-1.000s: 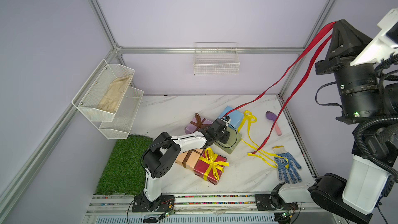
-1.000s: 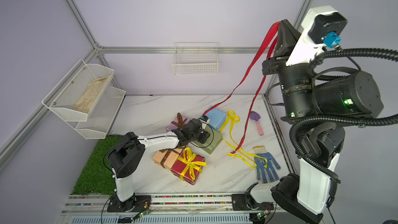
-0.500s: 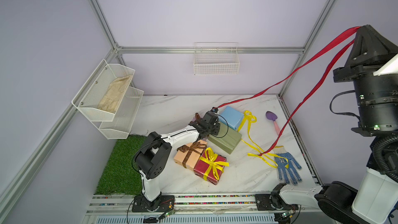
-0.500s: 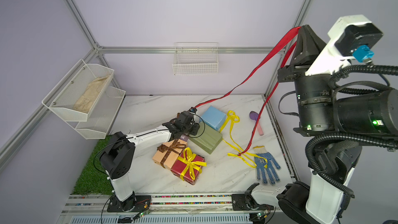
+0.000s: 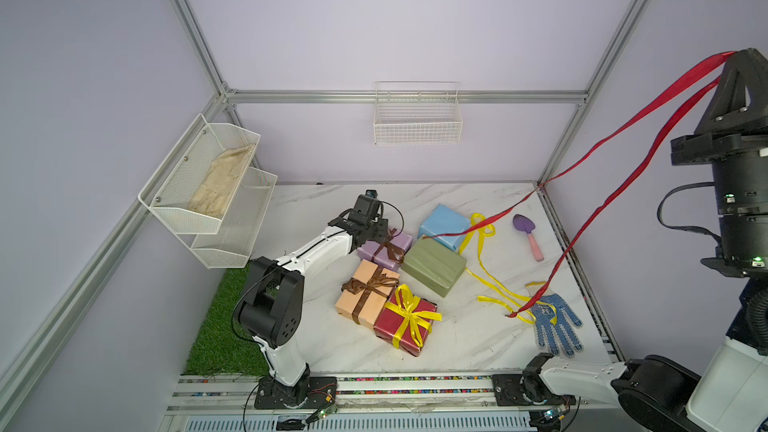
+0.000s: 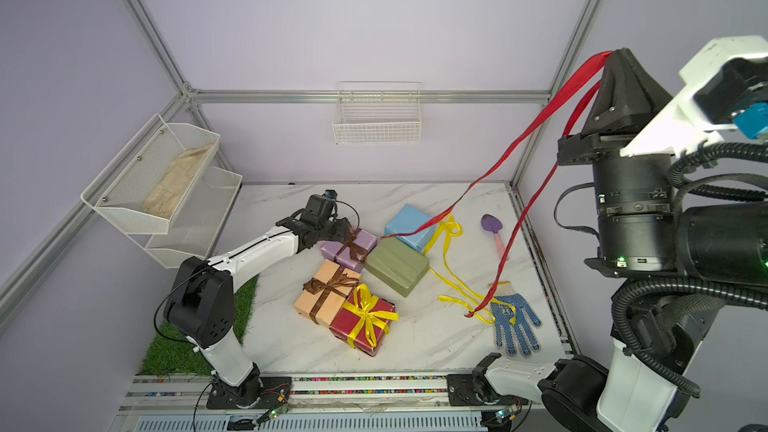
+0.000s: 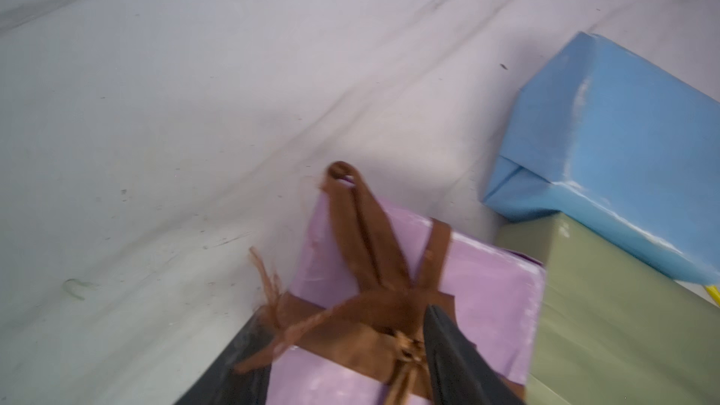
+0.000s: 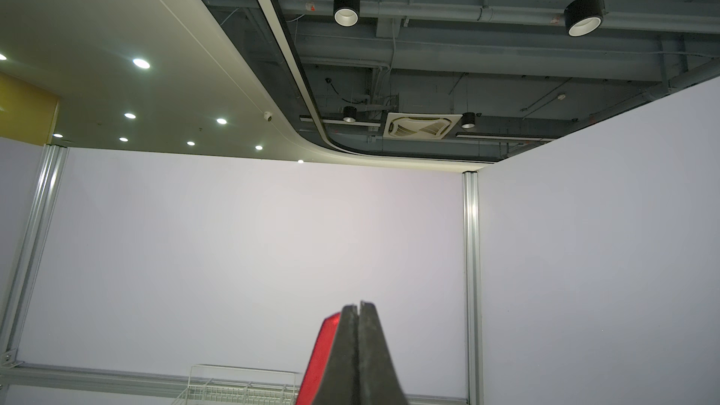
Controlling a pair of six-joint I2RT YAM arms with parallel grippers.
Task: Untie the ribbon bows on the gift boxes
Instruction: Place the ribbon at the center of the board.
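Right claw [image 5: 743, 54]: clenched on the red ribbon [image 5: 590, 151] and raised high, well apart from every box. In the right wrist view its fingers [image 8: 374, 352] meet, with red showing beside them.
Red ribbon, place: pinched at the right claw's tip, with two strands leaving it and hanging free below.
Red ribbon, long axis: both strands slope down and away from the right claw towards the table. One ends at the light blue box [image 5: 442, 222], beside the olive green box [image 5: 434, 265] and near the left claw. The other drops more steeply, crosses the loose yellow ribbon [image 5: 480, 251] and ends just beside the blue-dotted glove [image 5: 557, 326].
Left claw [image 5: 380, 230]: released, held low over the lilac box [image 5: 401, 241], its fingers [image 7: 456, 360] standing apart.
Brown bow [image 7: 370, 259], place: on the lilac box, between the left claw's fingers, with its knot just beside one finger. The wrist view is blurred, so contact cannot be told.
Brown bow, direction: its long loop points straight away from the left claw, out past the box's far edge. A frayed tail splays sideways by the other finger.
Other bows: the brown one on the peach box [image 5: 361, 305] and the yellow one on the dark red box [image 5: 390, 326] are both tied. They lie behind the left claw towards its arm's base, apart from both claws.
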